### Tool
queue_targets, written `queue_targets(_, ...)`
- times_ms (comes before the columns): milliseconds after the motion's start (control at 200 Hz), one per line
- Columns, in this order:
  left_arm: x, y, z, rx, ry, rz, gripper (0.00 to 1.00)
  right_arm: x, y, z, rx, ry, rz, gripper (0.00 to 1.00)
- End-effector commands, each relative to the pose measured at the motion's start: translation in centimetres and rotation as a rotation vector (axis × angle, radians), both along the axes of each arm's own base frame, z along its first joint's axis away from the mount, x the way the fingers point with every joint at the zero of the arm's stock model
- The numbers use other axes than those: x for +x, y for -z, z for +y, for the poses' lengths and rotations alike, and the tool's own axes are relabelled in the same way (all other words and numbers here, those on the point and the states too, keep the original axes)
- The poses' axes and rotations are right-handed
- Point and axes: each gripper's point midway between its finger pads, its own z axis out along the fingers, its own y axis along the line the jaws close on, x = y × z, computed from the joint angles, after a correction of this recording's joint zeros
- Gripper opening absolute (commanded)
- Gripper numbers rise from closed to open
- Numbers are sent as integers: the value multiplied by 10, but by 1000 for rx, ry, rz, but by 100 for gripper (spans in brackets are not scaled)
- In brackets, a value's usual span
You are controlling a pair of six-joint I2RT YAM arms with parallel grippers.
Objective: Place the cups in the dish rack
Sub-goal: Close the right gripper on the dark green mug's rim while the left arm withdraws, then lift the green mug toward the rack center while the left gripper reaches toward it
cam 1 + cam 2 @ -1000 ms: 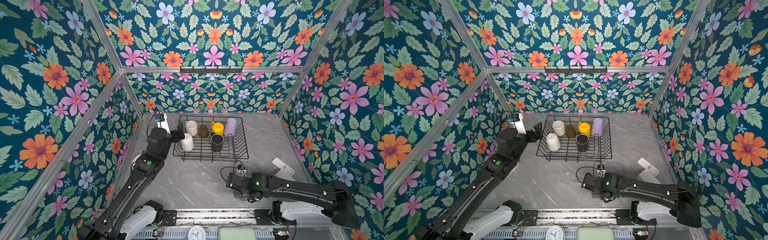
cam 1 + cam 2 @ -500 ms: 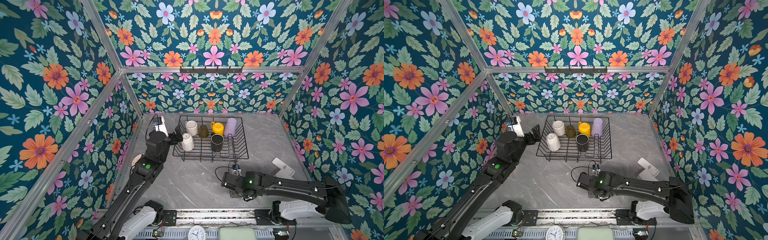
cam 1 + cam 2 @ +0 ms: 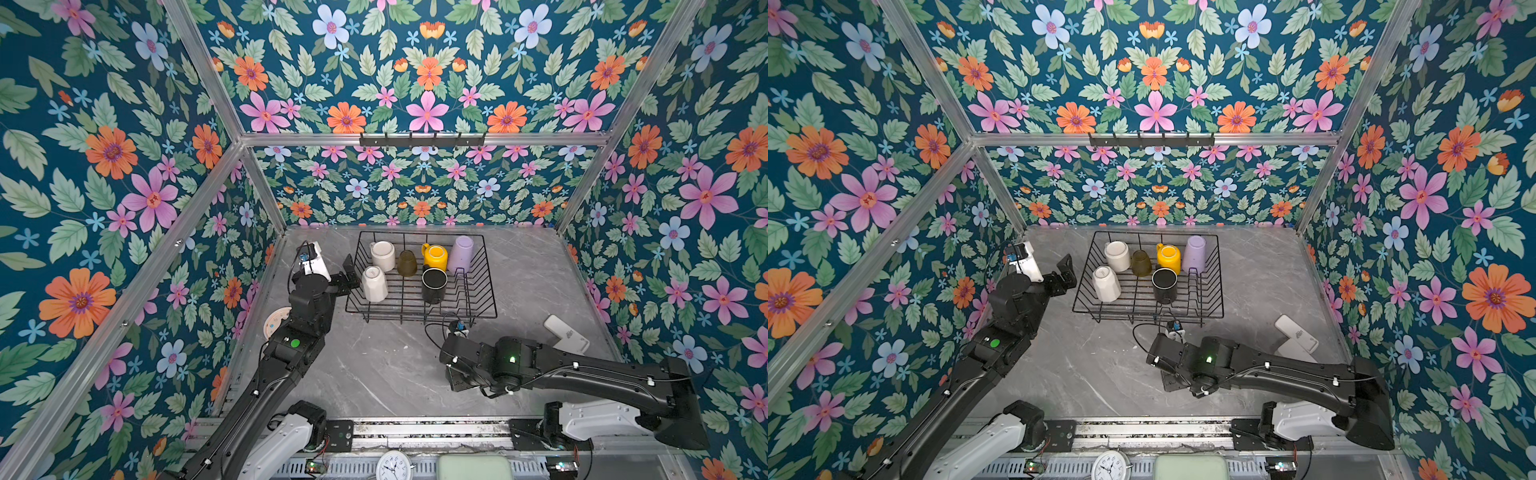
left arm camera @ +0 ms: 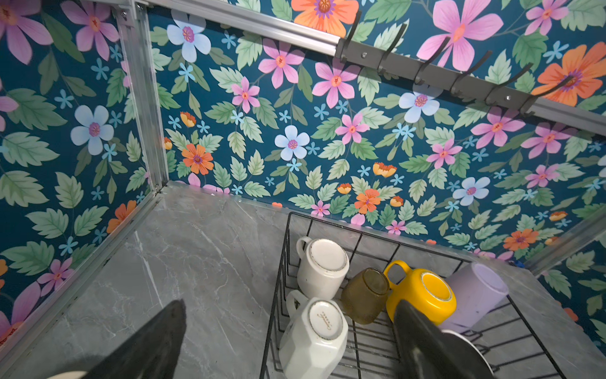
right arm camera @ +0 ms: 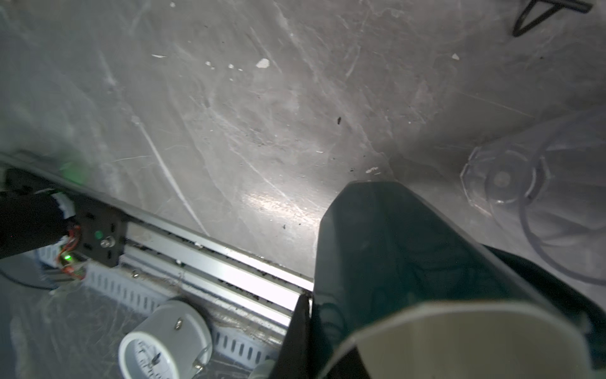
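The dish rack (image 3: 491, 274) stands at the back middle of the table in both top views. It holds upside down a cream mug (image 3: 383, 255), a white faceted mug (image 3: 374, 284), an amber glass (image 3: 407, 263), a yellow mug (image 3: 435, 256), a lilac tumbler (image 3: 462, 254) and a black mug (image 3: 434, 285). My left gripper (image 3: 352, 276) hangs open at the rack's left edge, empty, beside the white mug (image 4: 314, 338). My right gripper (image 5: 316, 323) is shut on the wall of a teal mug (image 5: 393, 256) low over the front table. A clear glass (image 5: 524, 183) lies beside it. The right arm (image 3: 511, 359) hides both from above.
A white handset (image 3: 567, 334) lies by the right wall. A round disc (image 3: 276, 322) sits at the left wall behind the left arm. A black hook rail (image 3: 422, 139) runs along the back wall. A clock (image 3: 392, 467) and a metal rail (image 3: 415, 430) border the front edge.
My right arm has shifted left across the front of the table and its jaws have closed on the teal mug. The left gripper has stayed open by the rack.
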Motion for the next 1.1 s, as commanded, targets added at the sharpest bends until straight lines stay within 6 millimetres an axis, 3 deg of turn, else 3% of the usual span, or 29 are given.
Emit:
queue_targets(0,-4,-18,-22,-31,145,-91,100,4,-33,11,134,-32,-68,0)
queue_targets(115,-15,-28,-45,-43,298,-169,100,11,-61,11,287,-20,-105,0)
queue_targets(280,-41,-44,-74,-71,511,-274,100,36,-95,10,583,44,-141,0)
queue_targets(435,-59,-51,-95,-76,673,-307,100,54,-121,7,734,52,-140,0)
queue_targets(695,-100,-45,-145,-85,1094,-296,99,76,-168,4,942,0,-123,0)
queue_targets(955,-127,-43,-162,-131,1334,-286,98,87,-212,14,1059,-110,-138,0)
queue_targets(1095,-128,-38,-164,-118,1350,-265,98,90,-225,25,1125,-168,-118,0)
